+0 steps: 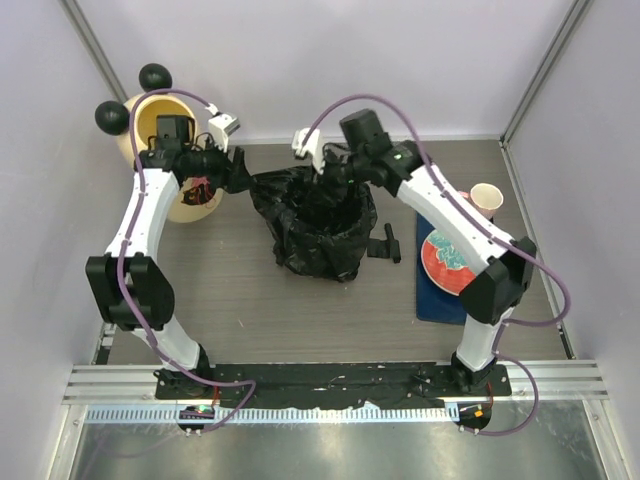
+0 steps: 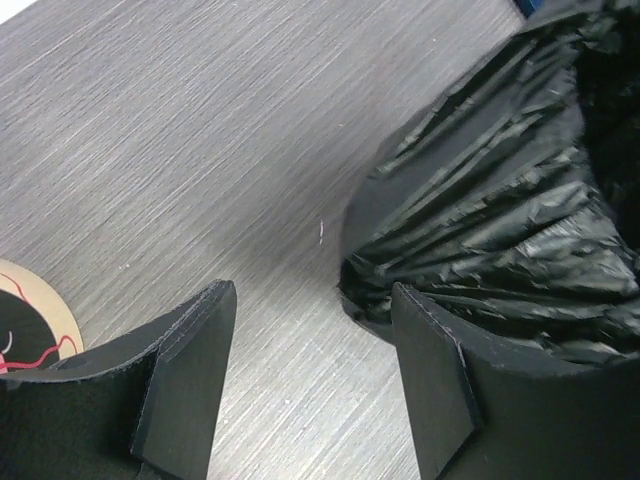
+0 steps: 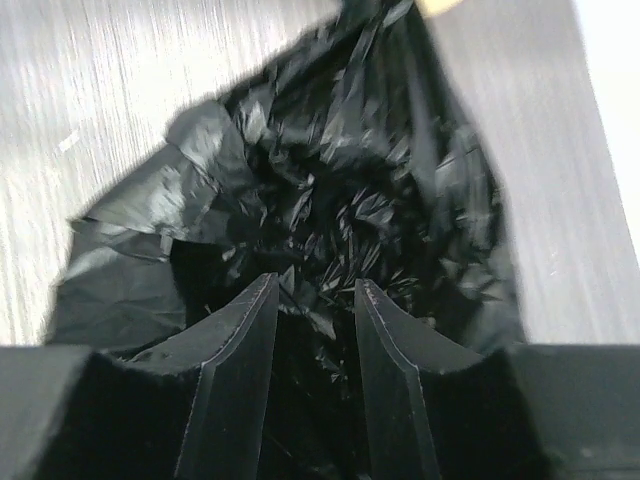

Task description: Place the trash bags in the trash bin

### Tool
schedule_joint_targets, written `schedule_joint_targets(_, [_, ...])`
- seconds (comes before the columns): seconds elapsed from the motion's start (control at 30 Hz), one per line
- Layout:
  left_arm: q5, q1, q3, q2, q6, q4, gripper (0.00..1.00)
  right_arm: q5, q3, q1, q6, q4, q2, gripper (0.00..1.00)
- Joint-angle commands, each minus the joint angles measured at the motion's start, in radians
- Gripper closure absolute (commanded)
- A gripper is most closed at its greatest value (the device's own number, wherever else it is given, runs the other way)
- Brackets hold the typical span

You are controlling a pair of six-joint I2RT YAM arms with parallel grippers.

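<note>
The black, crinkly trash bag [image 1: 320, 230] lies heaped in the middle of the table. The cream trash bin [image 1: 135, 145], with its two black ball ears, stands at the far left and shows its yellow inside. My left gripper [image 1: 240, 175] hangs between bin and bag; in its wrist view it [image 2: 312, 300] is open over bare table. The bag [image 2: 500, 200] lies just outside its right finger [image 2: 440, 390]. My right gripper [image 1: 335, 180] is down in the top of the heap. It [image 3: 316, 285] is open, with folds of the bag [image 3: 330, 190] in the gap between its fingers.
A cup [image 1: 487, 197] stands at the far right. Near it a red-and-white plate [image 1: 450, 262] rests on a blue mat [image 1: 440, 300]. A small black object [image 1: 391, 243] lies just right of the bag. The bin's rim [image 2: 40, 320] shows at the left wrist view's lower left.
</note>
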Motion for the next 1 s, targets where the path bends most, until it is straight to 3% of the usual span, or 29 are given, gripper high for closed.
schedule_joint_targets(0.0, [0.032,0.001,0.092,0.036,-0.043,0.026,0.33,0.15,-0.103,0.042,-0.108,0.043,0.062,0.58])
schedule_joint_targets(0.13, [0.02,0.001,0.06,0.008,-0.008,0.009,0.32,0.304,-0.265,0.065,-0.064,0.181,0.073,0.58])
schedule_joint_targets(0.2, [0.012,0.001,0.034,-0.019,-0.002,0.019,0.32,0.325,-0.372,0.074,-0.048,0.282,0.056,0.57])
schedule_joint_targets(0.3, [0.011,0.004,0.009,-0.038,-0.002,0.021,0.32,0.32,-0.448,0.081,-0.07,0.304,0.054,0.56])
schedule_joint_targets(0.5, [0.006,0.004,0.28,0.011,-0.014,-0.169,0.23,0.242,-0.439,0.081,-0.094,0.235,-0.012,0.52])
schedule_joint_targets(0.63, [-0.121,0.005,0.432,0.033,0.012,-0.26,0.19,0.239,-0.35,0.085,-0.061,0.213,-0.039,0.45])
schedule_joint_targets(0.77, [-0.393,0.005,0.559,0.068,0.078,-0.344,0.18,0.254,-0.292,0.085,-0.061,0.192,-0.055,0.37])
schedule_joint_targets(0.97, [-0.626,0.062,0.609,0.165,0.118,-0.386,0.21,0.3,-0.238,0.084,-0.027,0.192,-0.085,0.22])
